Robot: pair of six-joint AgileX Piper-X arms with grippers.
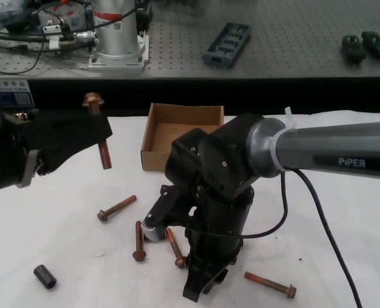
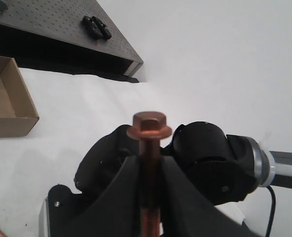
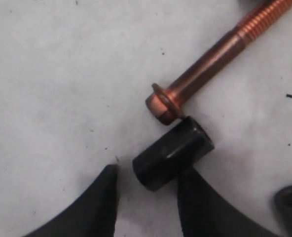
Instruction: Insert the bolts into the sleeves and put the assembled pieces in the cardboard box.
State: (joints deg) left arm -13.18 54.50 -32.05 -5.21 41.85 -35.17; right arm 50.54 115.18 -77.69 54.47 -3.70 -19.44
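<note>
My left gripper (image 1: 81, 138) is held above the white cloth at the left, shut on a copper bolt (image 1: 100, 136) that stands upright, head up (image 2: 149, 126). My right gripper (image 3: 148, 173) points down at the cloth in front of the cardboard box (image 1: 177, 131), open. A short black sleeve (image 3: 173, 152) lies on its side on the cloth, one end between the fingers, touching one finger (image 3: 205, 207). The head of a loose copper bolt (image 3: 210, 61) lies right against the sleeve's other end.
Several loose bolts (image 1: 138, 242) lie on the cloth around the right arm (image 1: 116, 208) (image 1: 270, 284). Another black sleeve (image 1: 44, 276) sits at the front left. A dark round object (image 3: 291, 207) lies near the right gripper. A perforated bench (image 1: 273, 38) with equipment runs behind.
</note>
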